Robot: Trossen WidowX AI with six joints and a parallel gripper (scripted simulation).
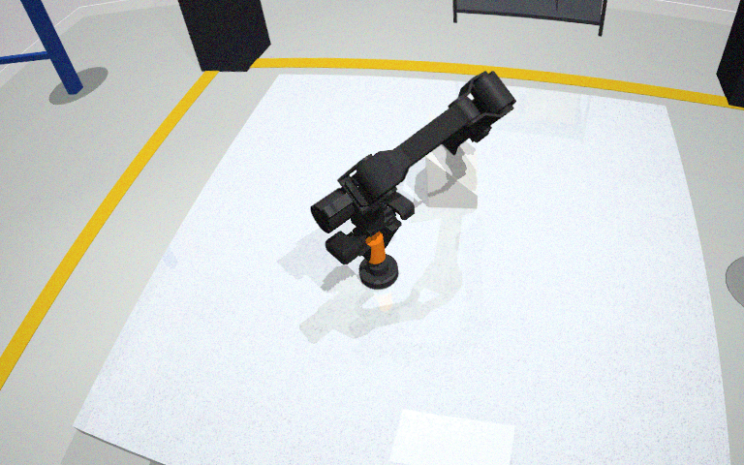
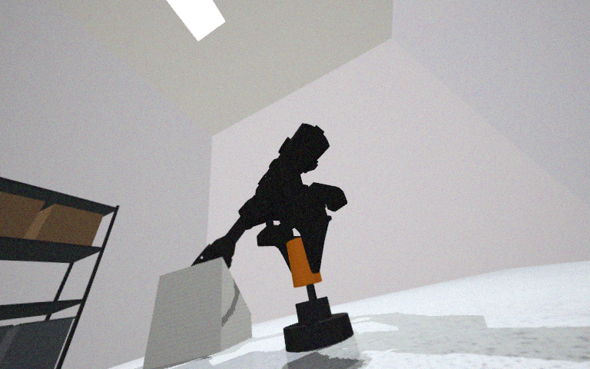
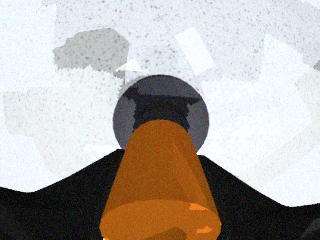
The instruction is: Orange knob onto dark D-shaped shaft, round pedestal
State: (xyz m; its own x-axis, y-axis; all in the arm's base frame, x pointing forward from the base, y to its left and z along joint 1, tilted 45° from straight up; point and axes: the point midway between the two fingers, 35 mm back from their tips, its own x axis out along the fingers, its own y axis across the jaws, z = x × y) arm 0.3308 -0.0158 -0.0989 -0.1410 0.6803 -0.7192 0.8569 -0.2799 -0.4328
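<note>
The orange knob [image 1: 377, 250] [image 2: 299, 263] [image 3: 160, 170] is upright between the fingers of my gripper [image 2: 303, 268] [image 3: 160, 159], which is shut on it. The dark round pedestal [image 1: 378, 280] [image 2: 317, 334] [image 3: 121, 120] stands on the white table below. In the exterior view a stretch of the dark shaft [image 2: 310, 291] shows between the knob's lower end and the pedestal's raised collar, so the knob is above the pedestal. The knob's lower end meets the visible top of the shaft; whether the tip is inside the hole is hidden. The flat sides are not visible.
A grey block [image 1: 452, 192] [image 2: 187, 313] stands on the white table [image 1: 575, 328] behind the pedestal, near the arm's far end. A shelf rack [image 2: 48, 256] with boxes, dark pillars [image 1: 225, 32] and a blue post [image 1: 57, 51] stand beyond the table.
</note>
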